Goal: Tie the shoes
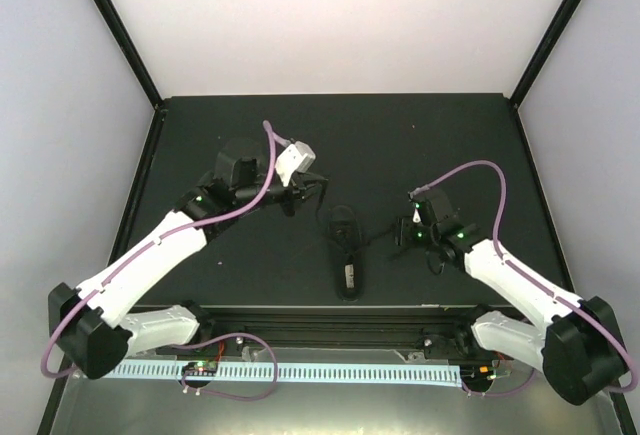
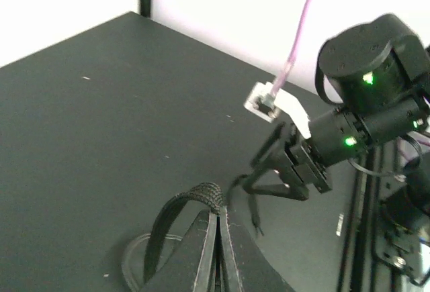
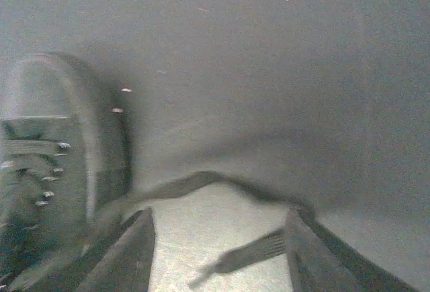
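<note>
Top view: the small all-black shoe (image 1: 346, 253) lies mid-table on the matte black tabletop (image 1: 450, 145), toe toward 12 o'clock. The left gripper (image 1: 305, 187) sits at the shoe's 10 o'clock and the right gripper (image 1: 400, 233) at its 3 o'clock.

Left wrist view: the left gripper (image 2: 216, 215) has its fingers pressed together, pinching a thin black lace (image 2: 191, 195) that arcs off toward 8 o'clock. The right gripper (image 2: 259, 174) is at 2 o'clock.

Right wrist view: the right gripper (image 3: 218, 221) has its fingers spread. The lace (image 3: 195, 181) crosses the gap loose, and the shoe (image 3: 60, 164) is at 9 o'clock.
</note>
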Controlling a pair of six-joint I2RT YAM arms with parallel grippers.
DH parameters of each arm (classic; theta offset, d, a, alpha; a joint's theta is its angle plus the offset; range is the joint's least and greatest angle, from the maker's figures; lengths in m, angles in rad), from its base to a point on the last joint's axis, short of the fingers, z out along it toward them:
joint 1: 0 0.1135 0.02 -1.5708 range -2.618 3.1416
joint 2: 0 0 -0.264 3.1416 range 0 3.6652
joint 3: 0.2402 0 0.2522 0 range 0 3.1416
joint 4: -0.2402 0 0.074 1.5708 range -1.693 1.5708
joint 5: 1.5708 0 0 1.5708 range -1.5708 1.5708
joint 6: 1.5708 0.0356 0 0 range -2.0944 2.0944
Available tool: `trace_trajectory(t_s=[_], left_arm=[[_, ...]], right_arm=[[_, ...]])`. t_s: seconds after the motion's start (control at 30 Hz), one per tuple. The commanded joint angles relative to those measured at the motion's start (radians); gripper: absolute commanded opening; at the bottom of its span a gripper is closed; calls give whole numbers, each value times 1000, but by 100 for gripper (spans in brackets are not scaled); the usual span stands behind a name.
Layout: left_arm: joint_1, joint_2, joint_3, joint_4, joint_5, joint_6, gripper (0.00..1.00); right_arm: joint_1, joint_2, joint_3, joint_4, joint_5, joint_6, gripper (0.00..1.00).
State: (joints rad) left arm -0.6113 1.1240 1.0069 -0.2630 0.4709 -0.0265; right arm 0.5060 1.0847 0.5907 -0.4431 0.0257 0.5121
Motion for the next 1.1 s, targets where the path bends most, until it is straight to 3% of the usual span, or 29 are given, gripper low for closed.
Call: trace_trajectory(t_s=[0.0, 0.1, 0.17, 0.37, 0.5, 0.6, 1.07], left_arm=[[-6, 69, 40, -2, 224, -7, 1], [-8, 82, 56, -77, 290, 57, 2], [-8, 73, 52, -109, 294, 96, 2], [-8, 26, 47, -144, 421, 169, 2], [-14, 29, 52, -166, 483, 195, 2], [-25, 38, 56, -177, 507, 205, 1], [-72, 57, 61, -198, 516, 224, 2]], right_arm=[[-7, -108, 11, 134, -145, -46, 67], [-7, -239, -22, 237, -292, -64, 85], [-7, -298, -35, 320, -440, -64, 91], [-8, -279, 15, 468, -837, -13, 95], [12, -244, 58, 500, -930, 10, 95], [33, -232, 80, 501, -940, 9, 91], [96, -143, 104, 551, -959, 29, 53]])
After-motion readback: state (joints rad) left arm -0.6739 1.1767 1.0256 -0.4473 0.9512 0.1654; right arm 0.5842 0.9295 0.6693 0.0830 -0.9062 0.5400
